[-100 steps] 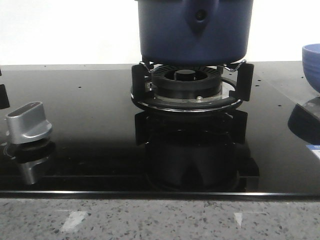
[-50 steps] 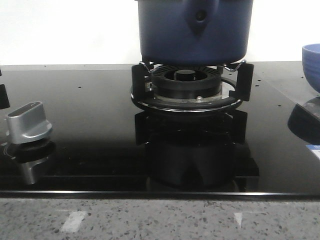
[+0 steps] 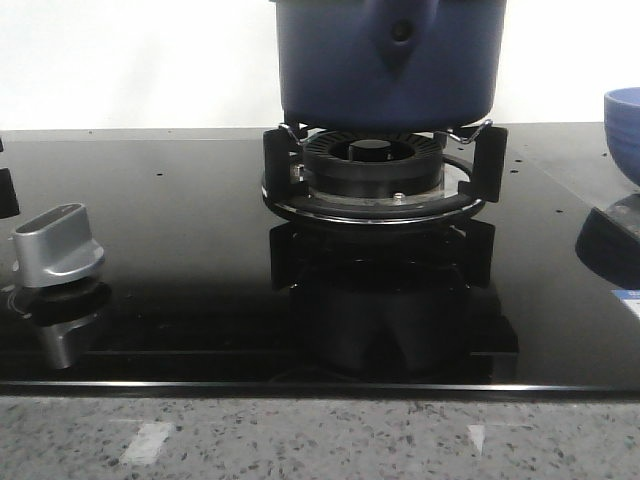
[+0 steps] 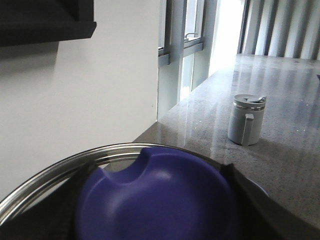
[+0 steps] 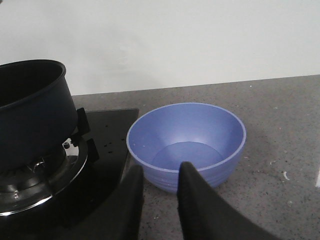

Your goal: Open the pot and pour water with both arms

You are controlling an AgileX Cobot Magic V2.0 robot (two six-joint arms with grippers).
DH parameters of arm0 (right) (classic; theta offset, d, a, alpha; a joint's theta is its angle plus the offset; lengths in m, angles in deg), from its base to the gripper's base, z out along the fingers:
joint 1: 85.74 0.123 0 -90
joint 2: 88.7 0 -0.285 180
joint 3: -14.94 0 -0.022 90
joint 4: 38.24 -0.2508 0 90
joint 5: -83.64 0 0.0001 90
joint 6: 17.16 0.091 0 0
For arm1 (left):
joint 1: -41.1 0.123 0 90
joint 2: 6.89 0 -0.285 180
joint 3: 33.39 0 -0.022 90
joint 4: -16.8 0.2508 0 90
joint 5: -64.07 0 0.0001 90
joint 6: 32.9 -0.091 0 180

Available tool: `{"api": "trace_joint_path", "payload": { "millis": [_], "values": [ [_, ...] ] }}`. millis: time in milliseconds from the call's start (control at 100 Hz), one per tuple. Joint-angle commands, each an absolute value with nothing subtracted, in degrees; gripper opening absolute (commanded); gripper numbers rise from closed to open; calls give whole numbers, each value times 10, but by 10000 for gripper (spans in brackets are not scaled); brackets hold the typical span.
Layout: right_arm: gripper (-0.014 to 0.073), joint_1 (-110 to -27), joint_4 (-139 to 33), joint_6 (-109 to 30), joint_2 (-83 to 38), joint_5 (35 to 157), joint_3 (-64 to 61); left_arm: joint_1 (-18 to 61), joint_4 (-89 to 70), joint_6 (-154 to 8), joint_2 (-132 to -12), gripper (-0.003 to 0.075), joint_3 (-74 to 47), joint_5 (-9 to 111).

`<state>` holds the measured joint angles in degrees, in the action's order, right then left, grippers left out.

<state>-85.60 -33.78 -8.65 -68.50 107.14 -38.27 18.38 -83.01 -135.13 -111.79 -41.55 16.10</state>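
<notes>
Left gripper (image 4: 155, 200): clamped on lid (image 4: 45, 172) knob, lid best held level, away | right gripper (image 5: 160, 175): narrowly parted, empty, facing bowl (image 5: 187, 135) | pot (image 3: 390, 60): uncovered on burner (image 3: 372, 165), near bowl | advice: grip pot firmly, tilt slowly.

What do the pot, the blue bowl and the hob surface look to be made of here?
The pot: probably coated metal, with a dark blue matte skin that hardly shines.
The blue bowl: likely plastic, smooth and evenly coloured, with a soft sheen.
The hob surface: black glass, judging by its mirror-like reflection of the burner.
</notes>
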Motion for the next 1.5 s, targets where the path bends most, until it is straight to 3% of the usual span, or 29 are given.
{"api": "trace_joint_path", "payload": {
  "millis": [0, 240, 1490],
  "values": [
    [153, -855, -335, -90, -674, 1029, -364, 201, -871, -1342, -1083, 240, -439, 95],
    [153, -855, -335, -90, -674, 1029, -364, 222, -871, -1342, -1083, 240, -439, 34],
    [153, -855, -335, -90, -674, 1029, -364, 221, -829, -1342, -1085, 243, -439, 79]
  ]
}}
